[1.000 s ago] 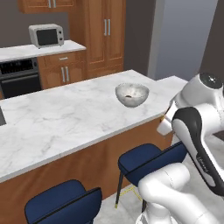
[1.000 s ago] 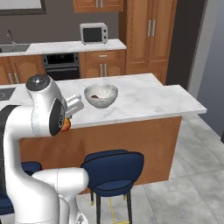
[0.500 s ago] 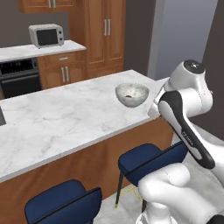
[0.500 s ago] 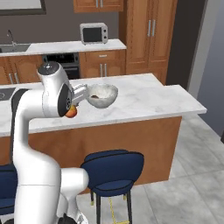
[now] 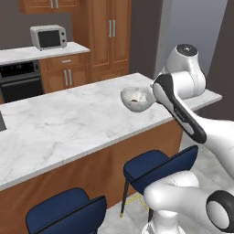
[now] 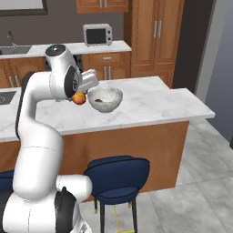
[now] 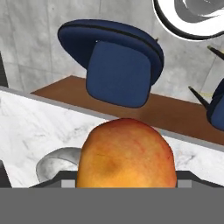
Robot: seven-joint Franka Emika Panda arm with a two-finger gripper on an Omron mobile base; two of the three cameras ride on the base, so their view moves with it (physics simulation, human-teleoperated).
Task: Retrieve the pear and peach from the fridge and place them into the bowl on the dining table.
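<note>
Peach (image 7: 127,155), a round, smooth-skinned and probably soft, bruisable fruit, gripped across its widest girth by the gripper (image 6: 80,97) fingers, hangs just beside the glassy bowl (image 6: 105,99) over the dining table (image 6: 150,102), calling for gentle release.

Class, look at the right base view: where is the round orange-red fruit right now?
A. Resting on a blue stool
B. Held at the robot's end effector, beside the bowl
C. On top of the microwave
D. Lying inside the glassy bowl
B: the round orange-red fruit sits at the end effector, just beside the translucent whitish bowl on the white marble-topped dining table.
</note>
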